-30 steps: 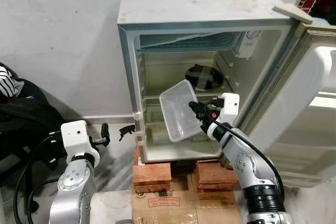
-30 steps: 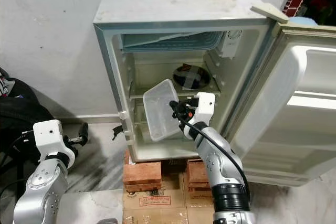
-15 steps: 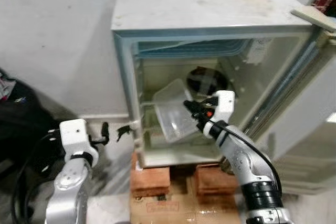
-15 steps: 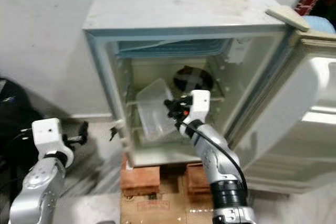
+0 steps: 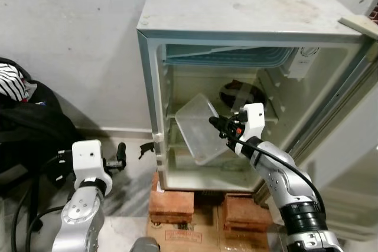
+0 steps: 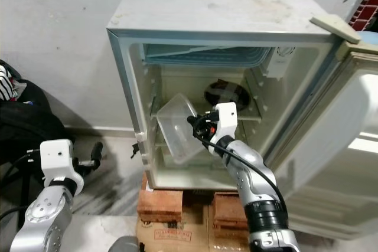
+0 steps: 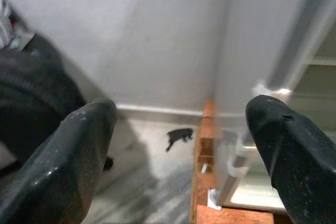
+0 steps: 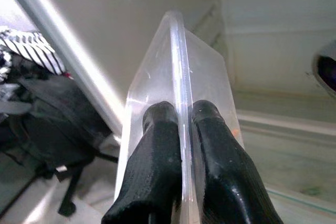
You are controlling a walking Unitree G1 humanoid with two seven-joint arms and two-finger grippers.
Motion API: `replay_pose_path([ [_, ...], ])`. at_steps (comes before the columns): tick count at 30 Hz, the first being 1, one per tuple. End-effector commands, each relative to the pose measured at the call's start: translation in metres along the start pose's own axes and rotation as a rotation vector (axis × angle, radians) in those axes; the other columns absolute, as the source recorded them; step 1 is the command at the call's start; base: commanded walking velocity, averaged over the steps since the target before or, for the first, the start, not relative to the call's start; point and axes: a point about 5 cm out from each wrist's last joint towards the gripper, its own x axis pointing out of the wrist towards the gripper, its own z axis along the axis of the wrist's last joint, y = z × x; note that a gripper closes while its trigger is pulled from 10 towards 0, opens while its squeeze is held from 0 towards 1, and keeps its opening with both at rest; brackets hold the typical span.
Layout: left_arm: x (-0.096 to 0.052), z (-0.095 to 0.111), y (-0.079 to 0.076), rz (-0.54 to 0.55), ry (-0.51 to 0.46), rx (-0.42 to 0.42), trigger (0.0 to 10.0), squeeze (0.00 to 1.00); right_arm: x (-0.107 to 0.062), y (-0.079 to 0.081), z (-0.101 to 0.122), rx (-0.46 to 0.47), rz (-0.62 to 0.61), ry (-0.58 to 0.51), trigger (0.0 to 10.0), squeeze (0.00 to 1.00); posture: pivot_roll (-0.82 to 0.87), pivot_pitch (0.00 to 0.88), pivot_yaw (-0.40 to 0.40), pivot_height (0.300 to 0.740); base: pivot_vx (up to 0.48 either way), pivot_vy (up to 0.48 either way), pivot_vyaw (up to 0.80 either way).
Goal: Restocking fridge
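Observation:
A small white fridge (image 5: 236, 16) stands open on bricks, its door (image 6: 348, 146) swung out to the right. My right gripper (image 5: 217, 123) is shut on the rim of a clear plastic container (image 5: 198, 128), held tilted inside the fridge's opening at the middle shelf. In the right wrist view the two black fingers (image 8: 157, 150) pinch the container's rim (image 8: 178, 77). A dark round bowl (image 5: 239, 92) sits at the back of the shelf. My left gripper (image 5: 131, 149) hangs low beside the fridge, open; in the left wrist view its fingers (image 7: 79, 145) stand wide apart over the floor.
Red bricks (image 5: 171, 196) prop up the fridge, with a cardboard box (image 5: 195, 234) in front of them. A black bag (image 5: 29, 134) and striped cloth (image 5: 10, 84) lie at the left against the wall. A wooden block (image 5: 357, 25) rests on the fridge's right top corner.
My right gripper has turned the container a little in the fridge's opening. The camera has shifted, so the whole scene sits differently in the picture. The left arm stays low.

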Motion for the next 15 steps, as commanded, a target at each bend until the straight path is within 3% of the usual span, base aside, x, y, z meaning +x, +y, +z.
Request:
replay_pose_path([
  [1,-0.008,0.001,-0.004,-0.058,-0.041,0.046,10.0,0.00,0.007,0.001,0.006,0.009,-0.005,-0.022,10.0,0.00,0.15,0.000,-0.035,0.740,0.000,0.000,0.00],
  [7,-0.023,-0.004,-0.008,-0.086,-0.042,0.111,10.0,0.00,0.019,0.008,0.007,0.044,0.002,-0.021,10.0,0.00,0.17,0.023,-0.053,0.740,0.000,0.000,0.00],
  [9,-0.029,-0.003,-0.011,-0.097,-0.057,0.140,10.0,0.00,0.033,0.014,0.013,0.068,-0.011,-0.034,10.0,0.00,0.18,0.048,-0.068,0.740,0.000,0.000,0.00],
  [15,-0.037,0.003,-0.016,-0.110,-0.086,0.163,10.0,0.00,0.053,0.022,0.024,0.113,-0.037,-0.057,10.0,0.00,0.19,0.082,-0.084,0.740,0.000,0.000,0.00],
])
